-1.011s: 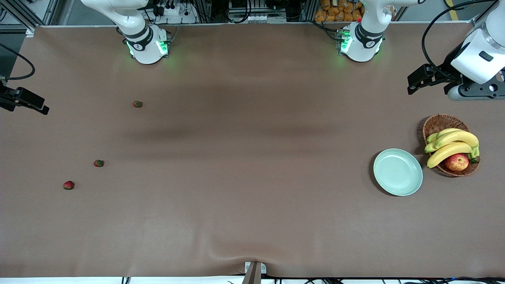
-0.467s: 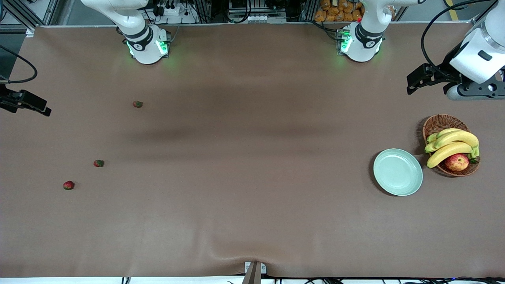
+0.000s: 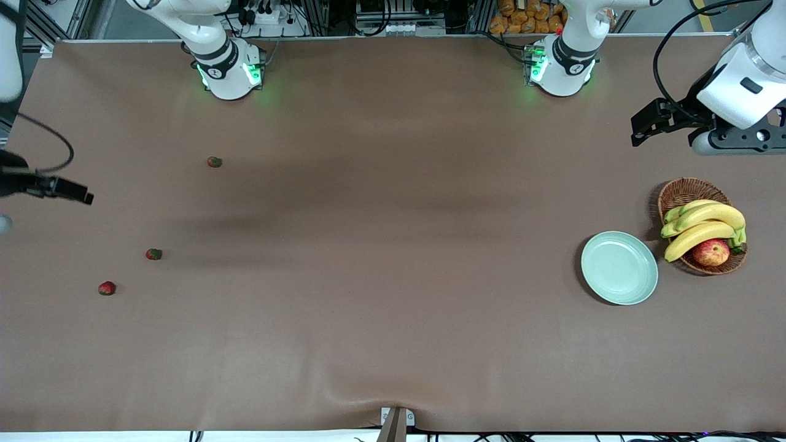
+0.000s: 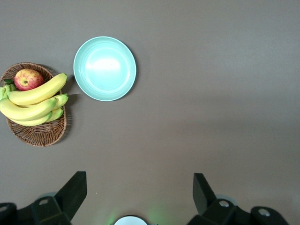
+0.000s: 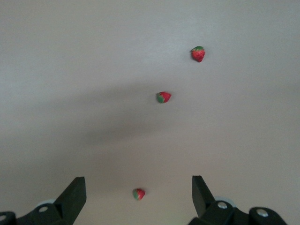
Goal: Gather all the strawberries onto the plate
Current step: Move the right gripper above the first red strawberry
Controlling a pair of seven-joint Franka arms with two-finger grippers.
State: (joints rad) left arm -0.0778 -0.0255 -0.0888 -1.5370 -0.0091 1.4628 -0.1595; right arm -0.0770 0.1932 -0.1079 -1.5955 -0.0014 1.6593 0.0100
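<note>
A brown surface [image 3: 393, 307] filled nearly the whole frame. Three strawberries lay on it, well apart, in the left part: one [image 3: 214, 162] upper left, one [image 3: 153, 254] at middle height, and one [image 3: 107, 288] lowest. At the right sat a mint-green plate [image 3: 619, 267], with a wicker basket [image 3: 683, 193] just beside it.
</note>
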